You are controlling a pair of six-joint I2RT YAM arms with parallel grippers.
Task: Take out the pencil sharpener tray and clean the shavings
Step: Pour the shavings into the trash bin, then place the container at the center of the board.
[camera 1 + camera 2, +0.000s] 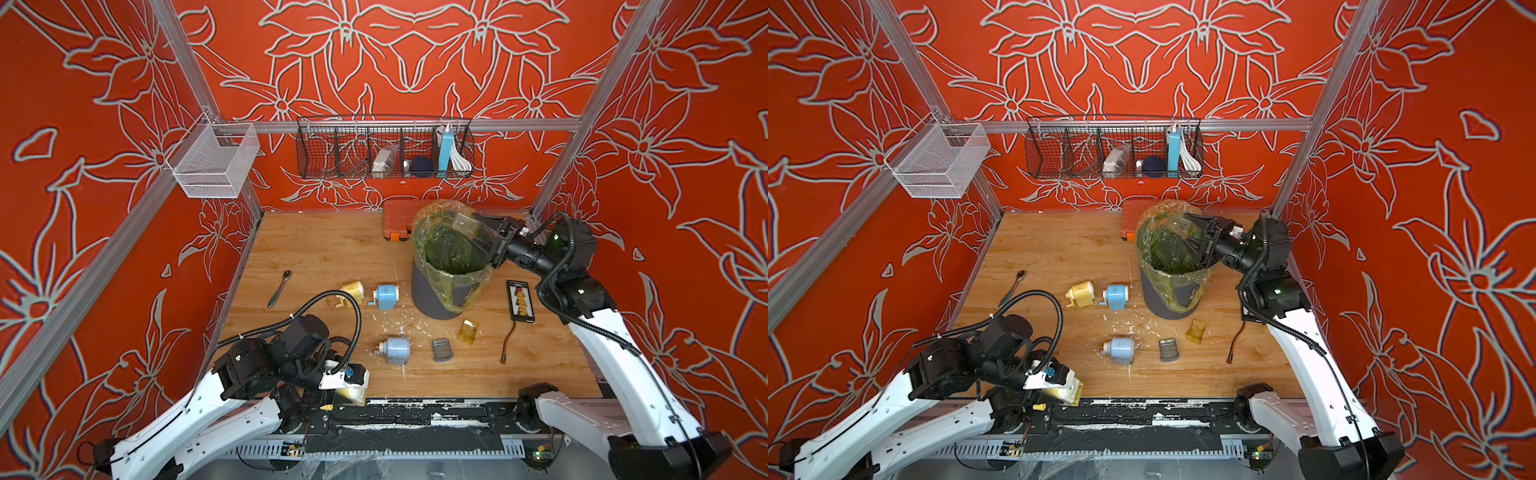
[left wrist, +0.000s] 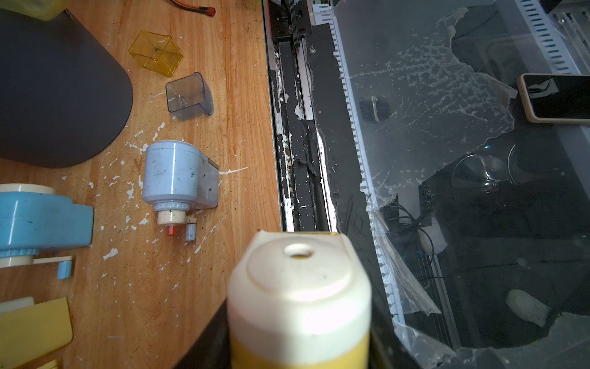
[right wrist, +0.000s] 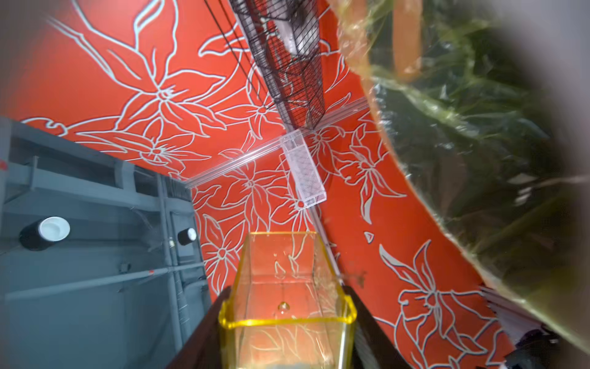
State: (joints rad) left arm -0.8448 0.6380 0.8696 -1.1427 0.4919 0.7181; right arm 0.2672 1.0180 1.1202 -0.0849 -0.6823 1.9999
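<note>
Right wrist view: we see the clear yellow plastic tray [image 3: 287, 306] clamped in the right gripper [image 1: 478, 230] over the grey, bag-lined bin [image 1: 432, 299].
Our left gripper [image 1: 349, 388] grips the cream-and-yellow sharpener [image 2: 300, 297]; whitish shavings [image 2: 131, 191] fleck the wooden table [image 1: 332, 249].

The tray [image 3: 287, 281] in the black right gripper [image 3: 287, 332] is clear yellow, and the bin [image 1: 432, 305] below it is dark grey with a see-through yellow-green liner [image 1: 449, 253]. The sharpener [image 2: 298, 287] in the left gripper [image 2: 297, 342] is cream on top and yellow lower down; beyond it, on the honey-brown wood-grain table [image 1: 324, 249] flecked with whitish shavings [image 2: 110, 254], lie a pale grey-blue sharpener [image 1: 397, 350], a sky-blue sharpener [image 1: 386, 296], a yellow sharpener [image 1: 354, 290], an amber tray [image 1: 468, 331] and a smoky grey tray [image 1: 440, 350]. The walls [image 1: 395, 62] around both grippers are orange-red with pale grey flower outlines; the case [image 1: 397, 216] near the right gripper is plain orange.
</note>
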